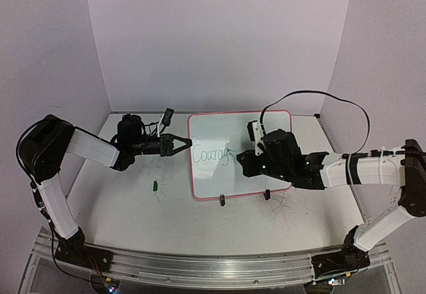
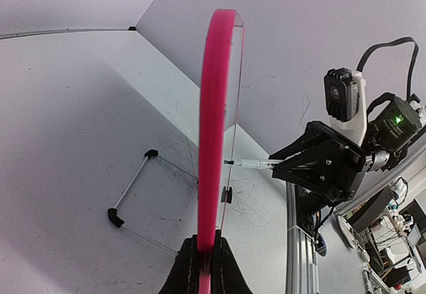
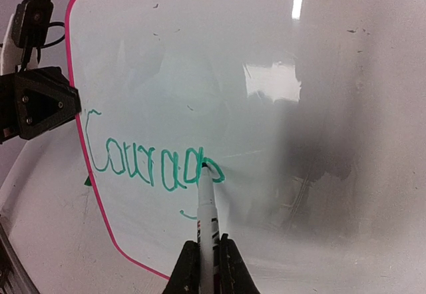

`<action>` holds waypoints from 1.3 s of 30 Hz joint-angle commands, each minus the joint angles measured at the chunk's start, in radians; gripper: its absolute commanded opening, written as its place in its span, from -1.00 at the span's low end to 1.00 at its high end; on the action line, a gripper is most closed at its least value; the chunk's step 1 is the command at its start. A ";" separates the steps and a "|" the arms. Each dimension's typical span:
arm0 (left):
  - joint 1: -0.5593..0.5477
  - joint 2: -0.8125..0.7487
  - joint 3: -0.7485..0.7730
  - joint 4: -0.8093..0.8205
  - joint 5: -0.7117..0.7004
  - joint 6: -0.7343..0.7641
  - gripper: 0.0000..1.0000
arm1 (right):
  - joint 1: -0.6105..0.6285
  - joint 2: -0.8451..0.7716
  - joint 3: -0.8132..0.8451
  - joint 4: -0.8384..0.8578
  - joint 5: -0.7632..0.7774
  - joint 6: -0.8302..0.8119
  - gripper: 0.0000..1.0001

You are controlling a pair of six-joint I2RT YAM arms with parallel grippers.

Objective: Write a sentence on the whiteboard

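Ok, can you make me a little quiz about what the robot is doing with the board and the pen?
1. True or false: the right hand holds the marker.
2. What colour is the writing on the whiteboard? A red, B green, C black.
3. Fill in: the left hand clamps the whiteboard's ____ frame.
Key: 1 true; 2 B; 3 pink.

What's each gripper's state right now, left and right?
Left gripper: closed on the whiteboard, gripping its pink frame edge.
Right gripper: closed on the marker, tip against the board.
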 commanded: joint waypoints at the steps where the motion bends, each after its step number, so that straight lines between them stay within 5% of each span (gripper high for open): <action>1: -0.018 -0.040 0.013 0.026 0.052 -0.004 -1.00 | -0.011 -0.014 -0.038 -0.030 0.024 0.020 -1.00; 23: -0.017 -0.037 0.013 0.026 0.051 -0.003 -1.00 | -0.011 -0.060 -0.041 -0.056 0.080 0.017 -1.00; 28: -0.018 -0.046 0.007 0.025 0.050 0.002 -1.00 | 0.010 -0.255 -0.102 -0.023 -0.027 -0.112 -1.00; 31: -0.017 -0.043 0.008 0.022 0.046 0.007 -1.00 | -0.007 -0.388 -0.171 -0.053 0.059 -0.162 -1.00; 39: -0.017 -0.037 0.008 0.020 0.053 0.004 -1.00 | -0.041 -0.405 -0.142 -0.095 0.039 -0.175 -1.00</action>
